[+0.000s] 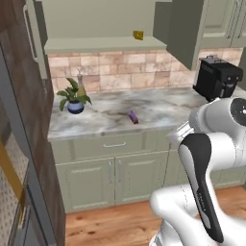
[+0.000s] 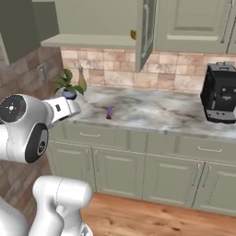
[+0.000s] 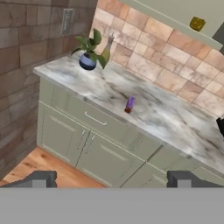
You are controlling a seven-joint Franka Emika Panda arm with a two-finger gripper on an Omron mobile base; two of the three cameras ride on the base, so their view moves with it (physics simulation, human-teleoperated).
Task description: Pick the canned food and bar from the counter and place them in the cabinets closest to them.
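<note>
Bar [image 3: 129, 104]: lies flat on the counter [image 3: 166, 118], dark purple w/ reddish ends, well ahead of my jaws and roughly centred between them in the hand view. It sits near the counter's front edge, apart from everything else. Canned food: I can't locate it, so I leave it unreported.

Gripper [image 3: 112, 178]: both finger tips [image 3: 41, 178] stand wide apart at the bottom of the hand view, nothing between them. Jaws spread, empty, well short of the counter.

Step in hand, my judgement: approach for the bar pick. Recommend closing in over the counter edge, keeping the bar centred between the tips, and turning the wrist so the fingers close across its short side, not its length. It's thin and low, so descend nearly to the stone before closing; a high pinch would prob. miss or flick it.

Surroundings: potted plant [image 3: 89, 51] in a blue pot w/ an olive bottle [image 3: 106, 49] beside it, far ahead-left of the jaws, clear of the path. Coffee machine [image 2: 221, 94] far to the right. Open wall cabinet [image 1: 103, 45] above, door [image 2: 145, 32] swung out; a small yellow item [image 1: 138, 35] sits on its shelf. That door is well clear of the later lift.
</note>
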